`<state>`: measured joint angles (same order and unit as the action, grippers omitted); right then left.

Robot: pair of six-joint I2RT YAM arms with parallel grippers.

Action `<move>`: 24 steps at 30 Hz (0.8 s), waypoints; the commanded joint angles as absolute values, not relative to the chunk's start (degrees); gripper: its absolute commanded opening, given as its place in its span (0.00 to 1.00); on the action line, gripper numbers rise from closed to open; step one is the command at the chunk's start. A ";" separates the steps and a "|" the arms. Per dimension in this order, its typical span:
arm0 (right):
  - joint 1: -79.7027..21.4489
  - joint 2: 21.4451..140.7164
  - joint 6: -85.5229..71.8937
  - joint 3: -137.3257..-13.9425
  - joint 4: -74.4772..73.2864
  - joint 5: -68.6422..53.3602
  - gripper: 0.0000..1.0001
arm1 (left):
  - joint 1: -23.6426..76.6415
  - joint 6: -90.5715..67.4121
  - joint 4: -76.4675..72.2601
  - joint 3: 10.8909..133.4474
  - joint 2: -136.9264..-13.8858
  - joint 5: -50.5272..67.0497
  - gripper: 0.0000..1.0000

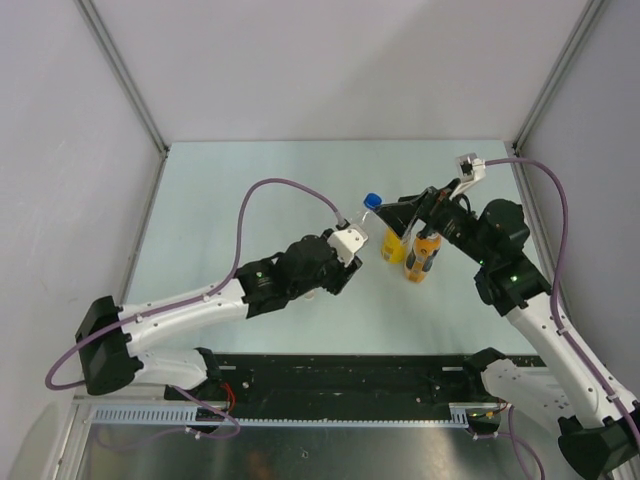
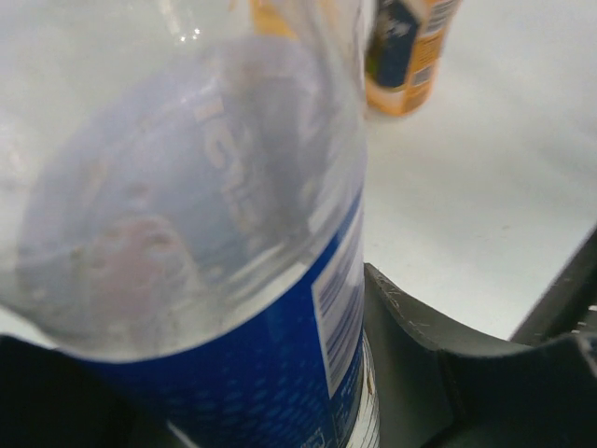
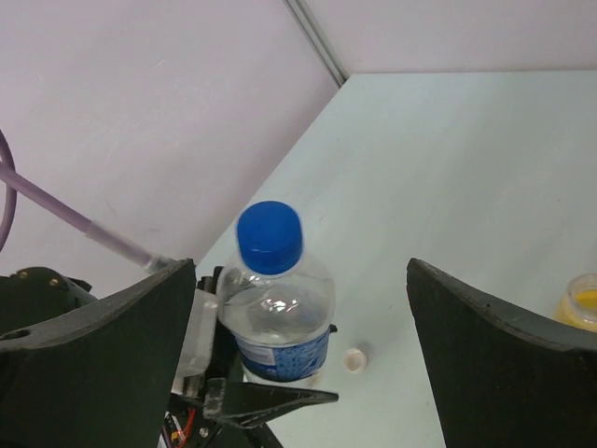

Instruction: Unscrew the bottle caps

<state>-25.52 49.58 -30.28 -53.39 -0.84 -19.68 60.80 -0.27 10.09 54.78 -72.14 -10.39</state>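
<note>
My left gripper [image 1: 350, 243] is shut on the clear water bottle [image 1: 362, 222] around its blue label [image 2: 233, 373] and holds it tilted. The blue cap [image 1: 372, 201] sits on the bottle's neck. In the right wrist view the cap [image 3: 270, 236] lies between my right gripper's [image 3: 300, 280] open fingers [image 3: 494, 355], nearer the left one, with no contact. A small white cap [image 3: 354, 358] lies on the table beside the bottle. The yellow juice bottle [image 1: 392, 247] and the dark-labelled orange bottle [image 1: 423, 258] stand under my right gripper [image 1: 400, 215]. The yellow-orange cap is not seen.
The yellow bottle's open mouth [image 3: 582, 301] shows at the right edge of the right wrist view. The orange bottle [image 2: 406, 56] stands behind the water bottle in the left wrist view. Grey walls enclose the pale table [image 1: 250, 170] on three sides.
</note>
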 commanded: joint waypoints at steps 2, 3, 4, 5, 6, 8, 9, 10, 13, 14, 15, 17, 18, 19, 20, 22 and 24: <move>-26.54 50.18 -31.82 -55.32 3.96 -20.20 0.99 | 62.14 0.48 14.73 57.54 -73.73 -26.15 0.42; -26.76 50.49 -31.86 -55.35 4.18 -20.03 0.99 | 62.49 0.46 15.32 58.00 -74.13 -27.66 0.41; -27.00 50.87 -31.93 -55.36 4.37 -19.73 0.99 | 62.89 0.45 15.88 58.40 -74.68 -29.17 0.41; -27.21 51.27 -32.05 -55.36 4.60 -19.49 0.99 | 63.30 0.44 16.68 59.04 -75.27 -30.62 0.41; -27.45 51.65 -32.20 -55.37 4.72 -19.19 0.99 | 63.78 0.44 17.44 59.71 -75.82 -31.88 0.41; -27.80 52.60 -32.44 -55.37 4.87 -18.40 0.97 | 64.83 0.48 18.64 60.83 -76.96 -34.29 0.41; -28.01 53.10 -32.52 -55.37 4.94 -18.12 0.96 | 65.38 0.64 19.03 61.22 -77.46 -35.34 0.41; -28.15 53.71 -32.43 -55.37 5.02 -17.85 0.94 | 65.82 0.71 19.32 61.55 -77.93 -36.48 0.41; -28.23 55.21 -32.35 -55.35 4.99 -16.80 0.87 | 66.63 0.73 19.74 62.10 -78.92 -38.42 0.40; -28.26 55.64 -32.39 -55.36 4.96 -16.53 0.84 | 66.76 0.67 19.89 62.21 -79.06 -38.55 0.40; -28.28 55.99 -32.50 -55.37 4.89 -16.35 0.82 | 66.87 0.60 20.01 62.26 -79.17 -38.56 0.40; -28.30 56.58 -32.67 -55.33 4.85 -16.08 0.77 | 67.06 0.48 20.21 62.26 -79.23 -38.58 0.40; -28.30 56.77 -32.77 -55.35 4.84 -16.04 0.74 | 67.19 0.55 20.25 62.24 -79.30 -38.67 0.40; -28.30 56.95 -32.95 -55.36 4.93 -16.06 0.72 | 67.30 0.71 20.32 62.23 -79.33 -38.93 0.40; -28.26 57.13 -33.18 -55.37 5.06 -16.25 0.69 | 67.49 0.88 20.40 62.23 -79.48 -39.29 0.39; -28.29 57.37 -33.67 -55.33 5.48 -16.78 0.65 | 67.85 1.01 20.72 62.29 -79.72 -39.99 0.37; -28.30 57.61 -34.04 -55.36 5.83 -17.27 0.60 | 68.14 1.04 20.94 62.40 -79.89 -40.41 0.35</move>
